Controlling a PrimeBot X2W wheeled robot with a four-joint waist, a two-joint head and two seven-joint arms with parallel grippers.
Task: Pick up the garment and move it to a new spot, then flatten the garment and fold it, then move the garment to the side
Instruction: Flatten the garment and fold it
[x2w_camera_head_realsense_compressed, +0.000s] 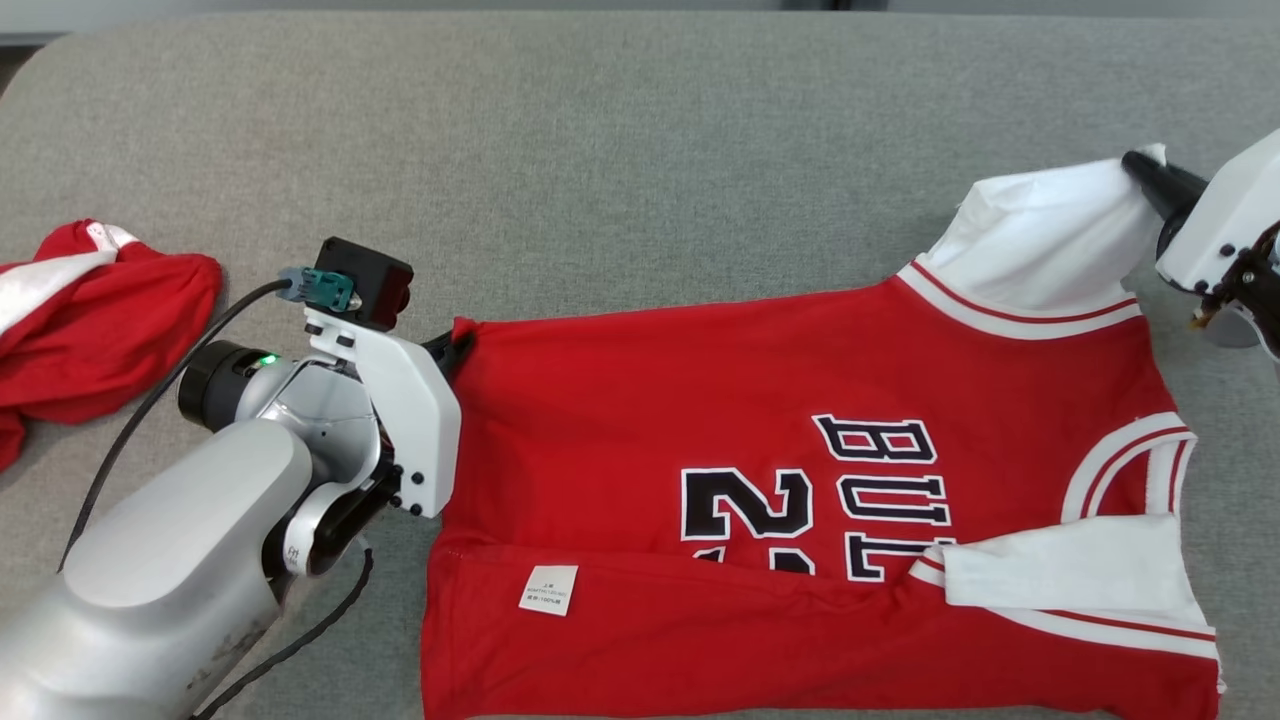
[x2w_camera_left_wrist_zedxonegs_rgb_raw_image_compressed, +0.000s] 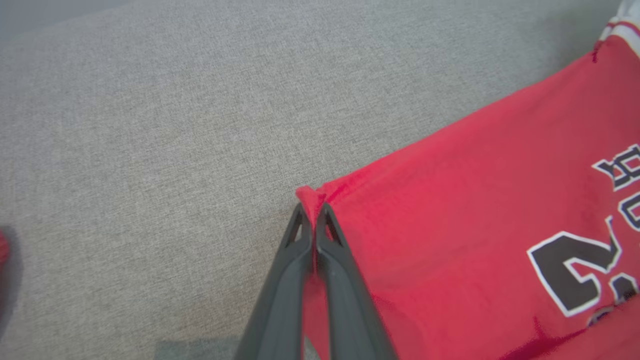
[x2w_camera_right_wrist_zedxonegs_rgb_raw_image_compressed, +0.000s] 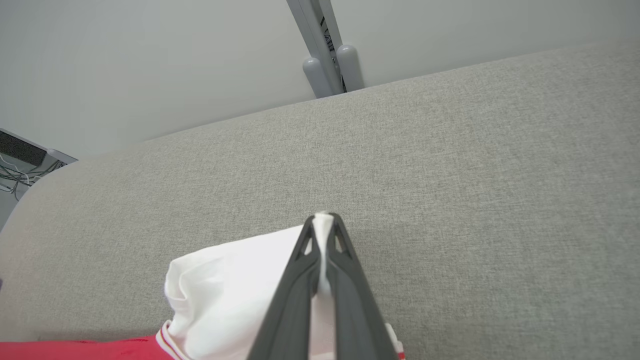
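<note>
Left pincer (x2w_camera_left_wrist_zedxonegs_rgb_raw_image_compressed: 314, 210) clamped the hem corner of the jersey (x2w_camera_head_realsense_compressed: 700, 400), right pincer (x2w_camera_right_wrist_zedxonegs_rgb_raw_image_compressed: 324, 222) its white sleeve (x2w_camera_head_realsense_compressed: 1040, 240); the jersey lay spread on the grey cushion (x2w_camera_head_realsense_compressed: 600, 150). Folding step, I reckoned: next, both should carry that edge over together.

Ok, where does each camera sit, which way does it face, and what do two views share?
Head view: on the head, facing forward and down at the red jersey on the grey fabric surface; left forearm and right gripper show.
Left wrist view: on the left wrist, along the left gripper, shut on the jersey's hem corner.
Right wrist view: on the right wrist, along its fingers, shut on the white sleeve, facing the wall.
Shared: head and left wrist views show the jersey's black number.
</note>
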